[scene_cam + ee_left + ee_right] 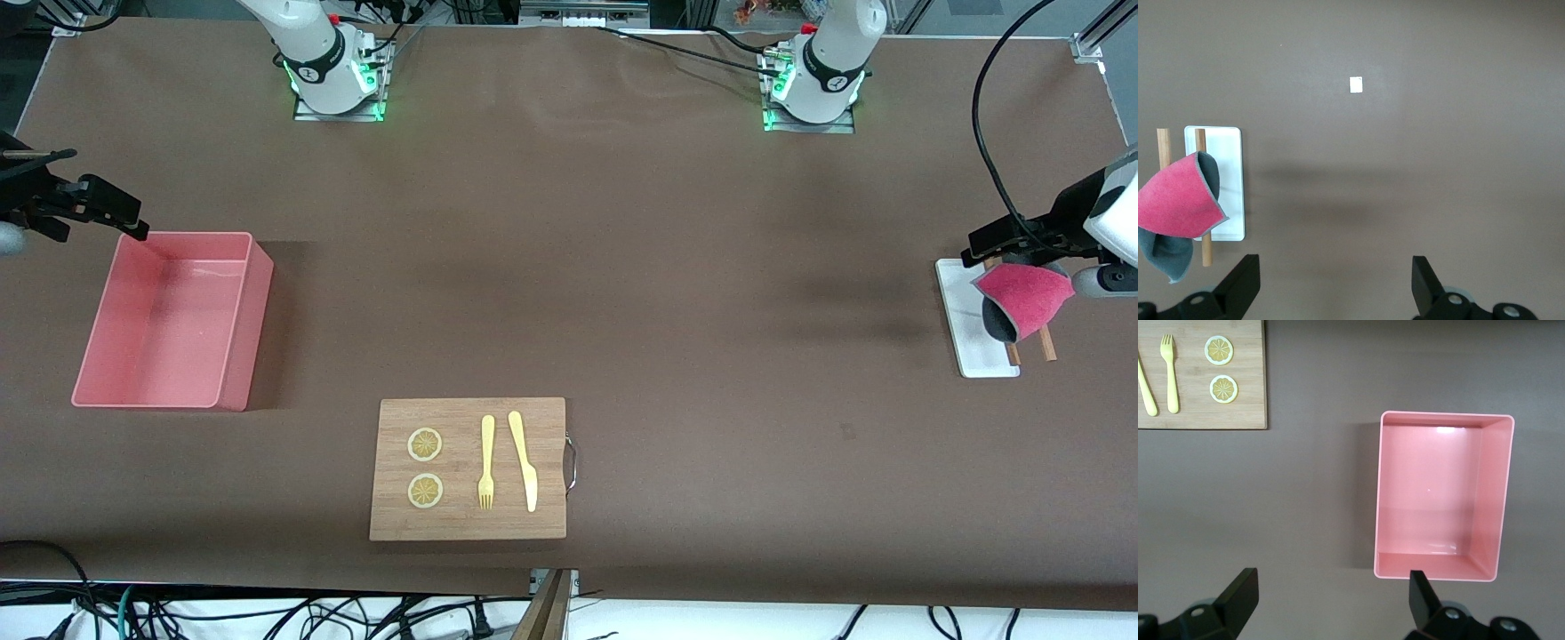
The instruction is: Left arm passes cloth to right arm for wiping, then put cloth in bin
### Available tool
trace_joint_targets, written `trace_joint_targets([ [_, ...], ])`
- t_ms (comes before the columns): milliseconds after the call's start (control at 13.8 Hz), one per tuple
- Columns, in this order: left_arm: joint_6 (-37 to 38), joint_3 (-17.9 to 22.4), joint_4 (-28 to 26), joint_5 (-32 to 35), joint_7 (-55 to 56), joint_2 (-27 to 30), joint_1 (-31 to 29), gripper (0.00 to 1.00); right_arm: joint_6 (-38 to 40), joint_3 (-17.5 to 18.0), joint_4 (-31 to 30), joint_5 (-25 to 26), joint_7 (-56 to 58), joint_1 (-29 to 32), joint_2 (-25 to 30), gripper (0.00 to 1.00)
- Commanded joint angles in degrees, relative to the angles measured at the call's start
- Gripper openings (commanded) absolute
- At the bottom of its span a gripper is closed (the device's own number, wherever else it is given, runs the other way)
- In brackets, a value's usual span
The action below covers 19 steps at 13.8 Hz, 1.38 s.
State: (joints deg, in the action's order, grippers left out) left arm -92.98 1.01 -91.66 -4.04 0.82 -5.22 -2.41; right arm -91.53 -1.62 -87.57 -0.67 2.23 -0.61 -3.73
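Cloth: the small, soft magenta-red square cloth with a grey back (1022,302) sits at the left arm's end of the desk, draped and folded over two thin wooden sticks (1163,148) that span a small flat white rectangular tray (965,329). Propped like this, its edges hang clear of the desk, which probably makes it easier to pinch.

Left hand: the left hand (1335,280) hovers over bare brown desk just beside the tray. Its two black fingers are spread wide with nothing between them, so the cloth is not yet grasped. It seems placed for a short move onto the cloth.

Right hand: the right hand (1331,597) waits in the air at the right arm's end of the desk, over the edge of the bin. Its fingers are also spread wide and empty, ready to receive.

Bin: the rectangular salmon-pink plastic tub with low straight walls (240,311) stands empty at the right arm's end, well apart from the cloth, so dropping the cloth in at the end should be a short trip.

Board: a rectangular wooden cutting board with a metal handle (542,418) lies nearer to the front camera, between the two ends. It carries two lemon slices (425,444), a yellow plastic fork (486,462) and a yellow plastic knife (523,458).

Stage: judging by this layout, the pick-up is yet to come.
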Motion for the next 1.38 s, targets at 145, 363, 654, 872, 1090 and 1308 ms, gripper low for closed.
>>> trace_joint_targets([
  [145,1.5,-0.1,1.9,1.3,0.6,-0.8,0.2,1.00,-0.1,0.3,2.8,0.3,-0.6,0.4,-2.3,1.00],
  [363,1.5,0.0,2.9,1.2,0.7,-1.0,0.2,1.00,0.0,0.1,3.4,0.4,-0.4,0.5,-2.4,1.00],
  [654,1.4,0.0,3.0,1.3,0.7,-1.1,0.3,1.00,-0.4,0.2,3.4,0.3,-0.4,0.5,-2.4,1.00],
  [872,1.4,-0.1,3.0,2.3,0.4,-1.6,0.4,1.00,-0.5,0.2,3.4,0.3,-0.5,0.5,-2.4,1.00],
  [1090,1.4,-0.1,3.0,2.6,0.2,-1.7,0.4,1.00,-0.5,0.2,3.4,0.4,-0.5,0.5,-2.4,1.00],
  [1308,1.4,-0.8,3.0,4.2,0.5,-1.7,0.4,1.00,-0.5,0.1,3.4,0.4,-0.5,0.5,-2.4,1.00],
])
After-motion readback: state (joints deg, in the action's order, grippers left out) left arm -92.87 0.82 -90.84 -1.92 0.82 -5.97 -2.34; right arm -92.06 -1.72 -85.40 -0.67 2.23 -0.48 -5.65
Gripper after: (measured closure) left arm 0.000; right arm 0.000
